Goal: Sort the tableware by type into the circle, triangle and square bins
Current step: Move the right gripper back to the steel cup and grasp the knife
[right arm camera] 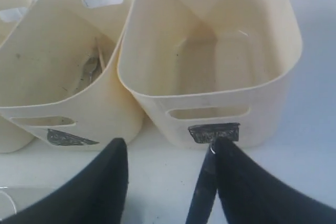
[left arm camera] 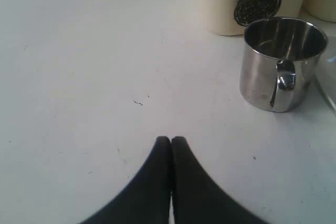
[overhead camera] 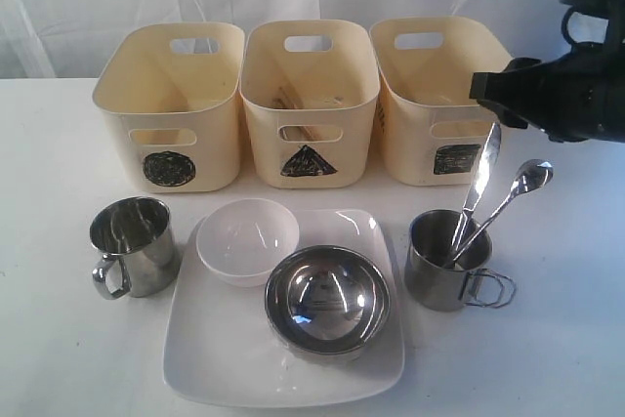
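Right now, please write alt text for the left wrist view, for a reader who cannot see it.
The left gripper, shut and empty, points across a white table; ahead stands a steel mug before the circle-marked bin.

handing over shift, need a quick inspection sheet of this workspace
surface: white table
job's things: circle bin, triangle bin holding wooden sticks, square bin; left mug; white bowl and steel bowl on plate; knife and spoon standing in right mug
clutter: nothing seen
tools: left tool shut, near left mug; right tool open, near square bin
cables: nothing seen
surroundings: white curtain behind bins
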